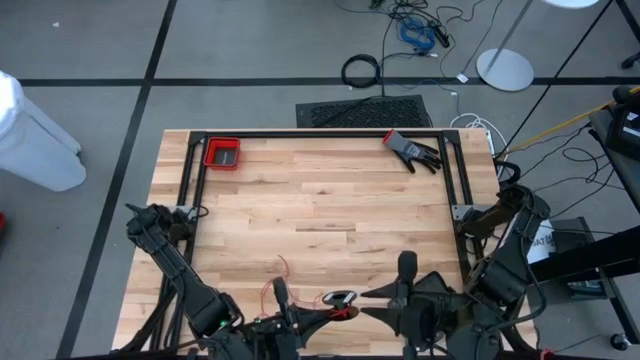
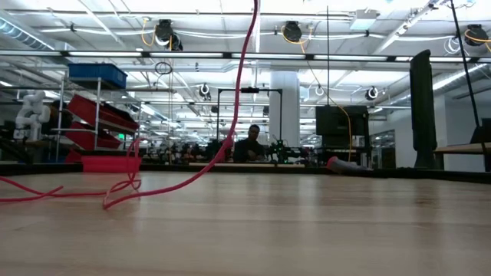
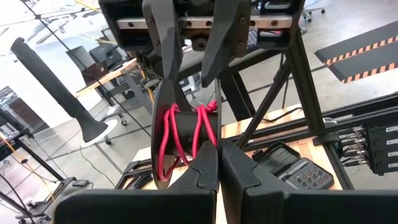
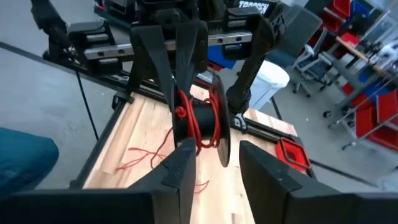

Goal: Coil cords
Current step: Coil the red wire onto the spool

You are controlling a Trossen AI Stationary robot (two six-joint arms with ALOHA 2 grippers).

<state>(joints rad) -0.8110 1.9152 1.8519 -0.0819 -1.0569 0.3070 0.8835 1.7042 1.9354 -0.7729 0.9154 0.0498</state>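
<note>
Spool: a small black disc-ended spool [image 1: 341,299] is held up well above the near edge of the tabletop [image 1: 330,200], between the two hands, with red cord wound round its core.
Left hand: the left hand [image 1: 335,313] is well above the near edge, its fingers [image 3: 205,177] pressed together on the spool's rim in the left wrist view; clenched, grasping the spool.
Right hand: the right hand [image 1: 365,302] points at the spool from the other side; its fingers [image 4: 180,165] stand apart either side of the spool, released, not pinching it.
Cord: the red cord [image 2: 115,188] trails loose from the spool onto the wood to the left hand's side, lying in loops [image 1: 282,268]; in the low view one strand rises steeply out of frame.
Middle of tabletop: bare wood, nothing between the spool and the far side.
Far left corner: a small red tray [image 1: 222,154] inside the black frame [image 1: 320,133].
Far right corner: a black and red glove [image 1: 412,150] lying flat.
Floor beyond: a black cable ring [image 1: 361,70], a blue cable bundle [image 1: 413,33], a dark mat [image 1: 365,110].
Room behind: a seated person [image 2: 249,144], far off, in the low view.
</note>
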